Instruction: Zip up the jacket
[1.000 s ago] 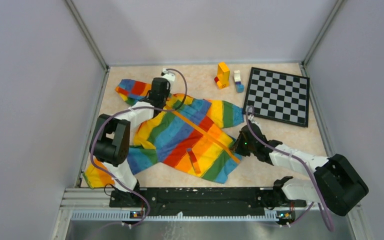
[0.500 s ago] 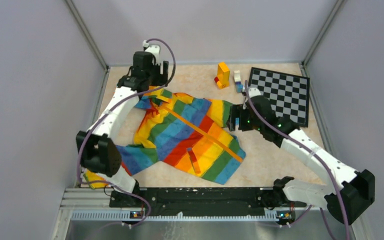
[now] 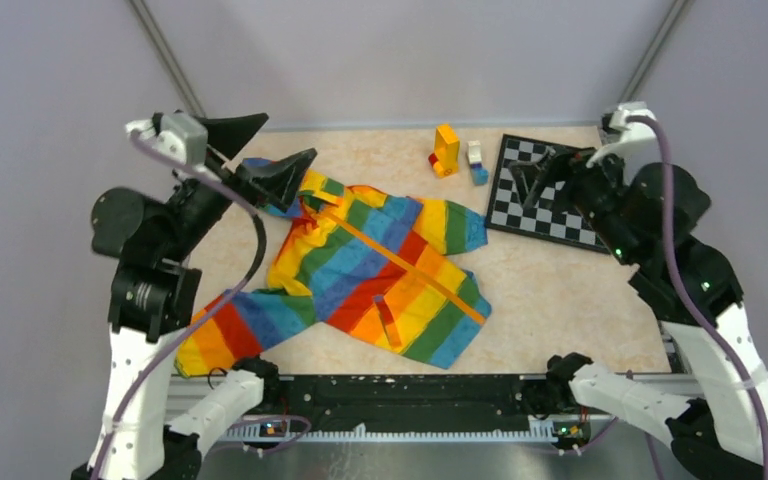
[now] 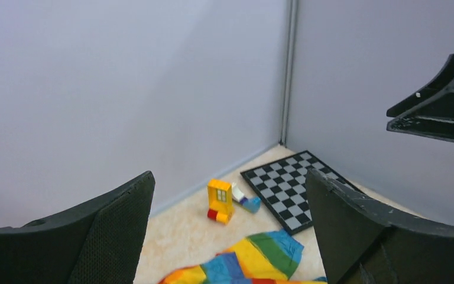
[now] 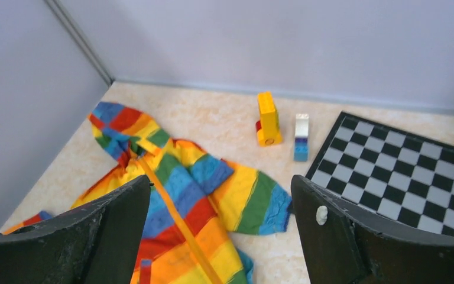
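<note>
The rainbow-striped jacket lies flat on the table with its sleeves spread. Its orange zipper strip runs in one straight line from the collar to the hem. My left gripper hangs open, high above the hood end, touching nothing. My right gripper is also open, raised over the chessboard and away from the cloth. In the right wrist view the jacket and zipper strip lie far below the open jaws. In the left wrist view one sleeve shows below my open gripper.
A black and white chessboard lies at the back right. A yellow toy-brick tower and a white and blue brick stack stand beside it. Grey walls close in the table on three sides.
Both grippers have opened, let go of the jacket and risen well above the table, the left from the collar end, the right from the hem. The jacket now lies still.
</note>
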`<state>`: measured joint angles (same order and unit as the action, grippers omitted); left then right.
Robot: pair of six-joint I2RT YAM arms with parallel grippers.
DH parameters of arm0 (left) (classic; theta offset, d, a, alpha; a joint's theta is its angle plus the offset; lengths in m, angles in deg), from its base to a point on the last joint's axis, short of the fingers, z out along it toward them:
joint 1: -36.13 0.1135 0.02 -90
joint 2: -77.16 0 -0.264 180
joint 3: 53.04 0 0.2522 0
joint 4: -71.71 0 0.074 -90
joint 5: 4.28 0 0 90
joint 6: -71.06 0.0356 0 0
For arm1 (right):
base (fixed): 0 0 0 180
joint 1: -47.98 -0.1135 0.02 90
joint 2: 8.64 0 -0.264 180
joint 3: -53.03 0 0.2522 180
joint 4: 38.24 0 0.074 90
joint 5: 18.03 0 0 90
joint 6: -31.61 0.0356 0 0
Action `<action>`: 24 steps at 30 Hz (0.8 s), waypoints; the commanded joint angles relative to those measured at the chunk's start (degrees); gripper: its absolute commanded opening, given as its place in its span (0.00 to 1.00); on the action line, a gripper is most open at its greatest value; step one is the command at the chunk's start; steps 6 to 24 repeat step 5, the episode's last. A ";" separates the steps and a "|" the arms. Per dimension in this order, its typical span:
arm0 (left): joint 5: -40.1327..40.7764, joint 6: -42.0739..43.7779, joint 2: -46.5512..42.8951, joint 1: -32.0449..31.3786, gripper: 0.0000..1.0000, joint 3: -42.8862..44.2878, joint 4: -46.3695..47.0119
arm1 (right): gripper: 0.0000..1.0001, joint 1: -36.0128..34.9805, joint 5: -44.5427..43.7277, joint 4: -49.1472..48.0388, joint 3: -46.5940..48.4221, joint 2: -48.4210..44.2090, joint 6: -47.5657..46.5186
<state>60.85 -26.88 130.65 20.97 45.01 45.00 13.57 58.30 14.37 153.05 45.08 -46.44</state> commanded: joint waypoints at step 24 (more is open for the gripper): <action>-4.56 3.91 -6.88 -0.05 0.99 -3.01 5.21 | 0.87 0.58 -9.11 -5.52 -2.22 -8.35 -2.52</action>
